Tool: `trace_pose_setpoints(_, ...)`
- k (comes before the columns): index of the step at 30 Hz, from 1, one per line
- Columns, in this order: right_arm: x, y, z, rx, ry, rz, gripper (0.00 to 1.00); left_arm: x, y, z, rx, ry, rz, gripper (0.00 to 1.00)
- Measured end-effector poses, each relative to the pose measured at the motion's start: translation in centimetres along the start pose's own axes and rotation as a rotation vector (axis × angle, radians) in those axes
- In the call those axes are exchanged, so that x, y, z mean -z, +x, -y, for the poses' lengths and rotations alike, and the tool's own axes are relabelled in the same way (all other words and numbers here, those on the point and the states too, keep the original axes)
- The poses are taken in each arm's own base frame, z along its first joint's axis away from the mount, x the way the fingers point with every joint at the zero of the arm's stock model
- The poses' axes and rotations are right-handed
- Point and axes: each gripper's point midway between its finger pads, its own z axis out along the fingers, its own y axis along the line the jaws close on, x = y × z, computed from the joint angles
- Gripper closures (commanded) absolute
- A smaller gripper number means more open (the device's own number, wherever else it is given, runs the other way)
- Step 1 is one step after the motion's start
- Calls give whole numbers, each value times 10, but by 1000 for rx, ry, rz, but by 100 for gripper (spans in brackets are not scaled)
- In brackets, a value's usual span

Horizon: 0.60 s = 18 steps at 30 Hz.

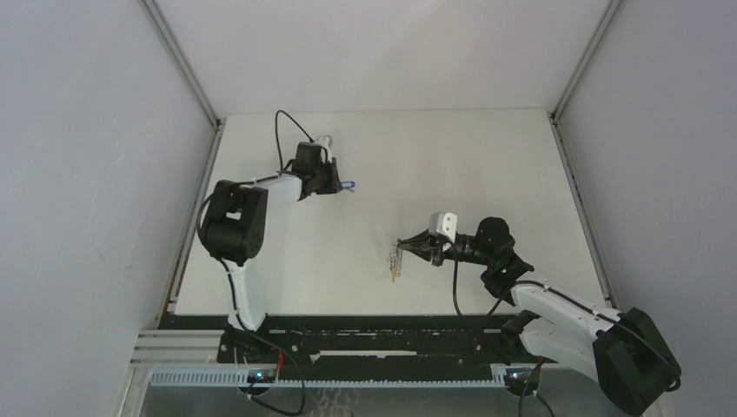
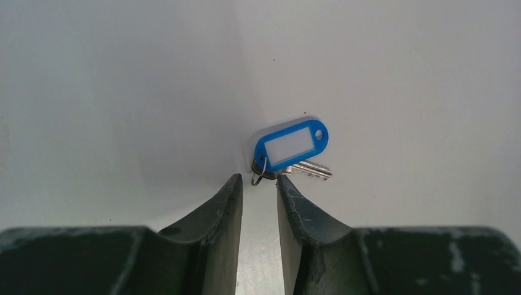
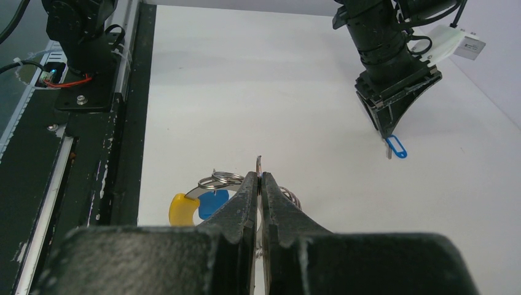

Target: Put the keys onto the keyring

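Key [image 2: 310,170] beneath blue tag [image 2: 292,142], both wrist views (overhead: speck)

Matte white table [image 1: 391,156] forms the floor of a pale grey enclosure under even light. A back wall [image 1: 374,52], a left panel [image 1: 78,174] and a right panel [image 1: 660,156] close it in on three sides. Slanted metal struts [image 1: 182,65] run along the seams where the panels meet, one at each rear corner. At the near edge a black base plate [image 1: 374,326] spans the width of the table, and just in front of it lies a grey slotted cable channel [image 1: 348,378]. The right wrist view shows a silver rail [image 3: 46,203] running along the dark plate beside the table's edge.
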Motion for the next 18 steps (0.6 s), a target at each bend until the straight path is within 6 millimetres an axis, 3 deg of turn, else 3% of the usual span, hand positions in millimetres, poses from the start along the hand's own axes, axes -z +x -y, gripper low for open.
trace_pose_setpoints(18, 0, 0, 0, 0, -1, 0, 100, -1, 4, 8, -77, 8, -5, 73)
